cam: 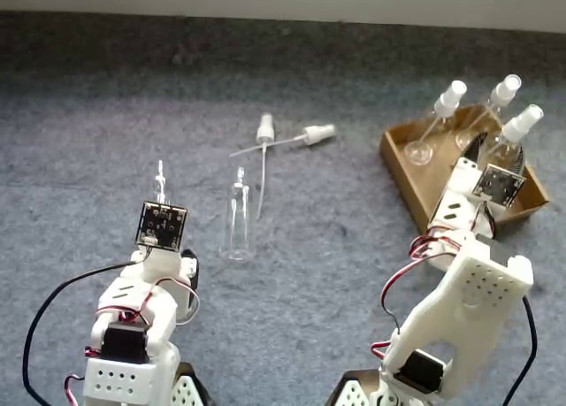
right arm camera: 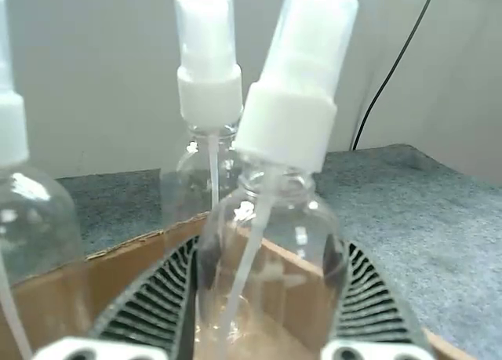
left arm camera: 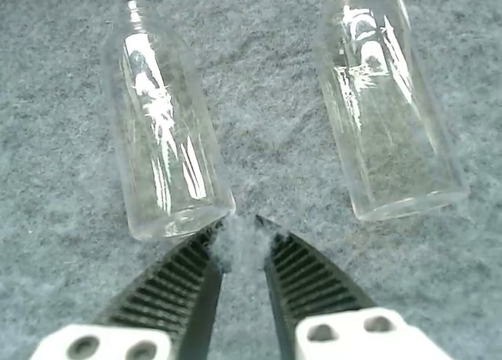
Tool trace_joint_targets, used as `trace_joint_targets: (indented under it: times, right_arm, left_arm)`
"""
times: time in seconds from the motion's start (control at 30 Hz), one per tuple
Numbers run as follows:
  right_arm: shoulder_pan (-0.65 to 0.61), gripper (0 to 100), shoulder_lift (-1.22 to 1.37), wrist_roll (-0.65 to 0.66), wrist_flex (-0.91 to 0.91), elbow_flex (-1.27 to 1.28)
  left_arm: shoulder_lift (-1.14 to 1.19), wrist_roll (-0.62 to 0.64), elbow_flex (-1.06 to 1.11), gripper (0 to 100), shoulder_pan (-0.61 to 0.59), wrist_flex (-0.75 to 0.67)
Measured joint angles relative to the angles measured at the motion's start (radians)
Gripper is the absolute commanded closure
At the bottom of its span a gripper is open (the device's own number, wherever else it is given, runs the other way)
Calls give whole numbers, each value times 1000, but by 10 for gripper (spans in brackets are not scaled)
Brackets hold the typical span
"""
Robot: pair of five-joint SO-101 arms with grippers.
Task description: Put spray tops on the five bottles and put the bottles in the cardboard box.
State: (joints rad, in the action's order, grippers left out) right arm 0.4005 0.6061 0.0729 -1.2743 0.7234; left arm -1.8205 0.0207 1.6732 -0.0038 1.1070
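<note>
Two clear bottles without tops lie on the grey felt: one (cam: 159,187) (left arm camera: 165,140) right in front of my left gripper (cam: 160,208) (left arm camera: 243,223), its base at one fingertip, the other (cam: 237,218) (left arm camera: 384,109) beside it. The left gripper is open by a narrow gap and holds nothing. Two loose spray tops (cam: 265,130) (cam: 317,134) lie farther back. My right gripper (cam: 491,154) (right arm camera: 267,258) is shut on a topped bottle (cam: 513,134) (right arm camera: 271,242) over the cardboard box (cam: 416,180) (right arm camera: 118,254). Two more topped bottles (cam: 438,114) (cam: 495,101) stand in the box.
The felt mat ends at a pale wall behind the box. Open felt lies between the two arms and in front of the box. The long dip tubes of the loose tops stretch toward the lying bottle in the middle.
</note>
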Motion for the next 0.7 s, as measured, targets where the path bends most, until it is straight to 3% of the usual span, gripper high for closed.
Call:
trace_joint_targets:
  times: [0.7]
  right_arm:
    - [0, 868, 3, 0, -2, -37]
  left_arm:
    - [0, 0, 0, 995, 0, 0]
